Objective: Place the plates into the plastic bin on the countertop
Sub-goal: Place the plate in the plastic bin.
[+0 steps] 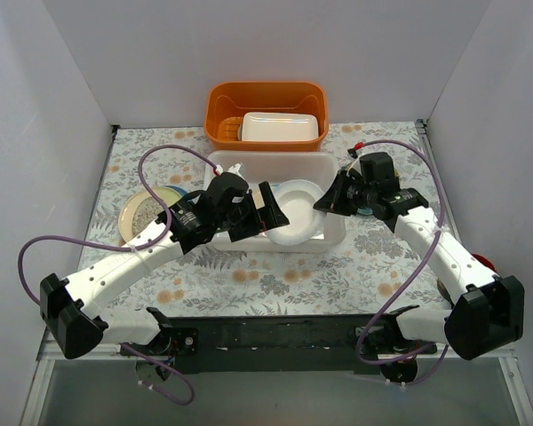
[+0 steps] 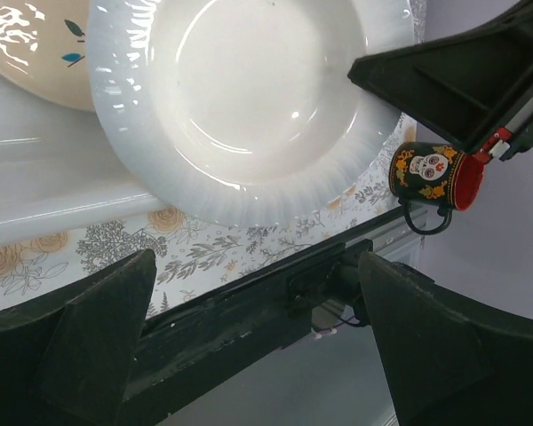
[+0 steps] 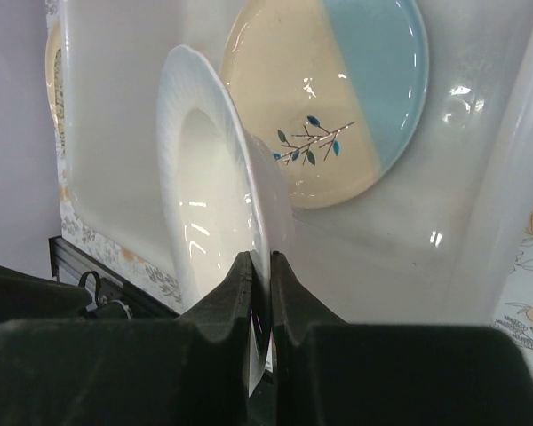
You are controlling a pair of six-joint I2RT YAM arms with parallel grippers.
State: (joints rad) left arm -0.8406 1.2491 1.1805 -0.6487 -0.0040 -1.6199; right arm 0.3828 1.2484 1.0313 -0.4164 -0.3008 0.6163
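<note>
The plastic bin (image 1: 249,169) lies mid-countertop (image 1: 275,275). My right gripper (image 3: 260,262) is shut on the rim of a white ribbed plate (image 3: 204,195), holding it tilted on edge over the bin's near right part (image 1: 295,211). A cream and light blue plate (image 3: 338,98) with a leaf sprig lies flat on the bin's floor. My left gripper (image 1: 265,213) hangs open just left of the white plate (image 2: 249,98), nothing between its fingers (image 2: 98,328). Other plates (image 1: 144,211) are stacked on the cloth left of the bin.
An orange tub (image 1: 266,111) holding a small white box (image 1: 280,129) stands behind the bin. A black skull mug (image 2: 431,173) with a red inside sits on the cloth at the right. Grey walls close in both sides and the back.
</note>
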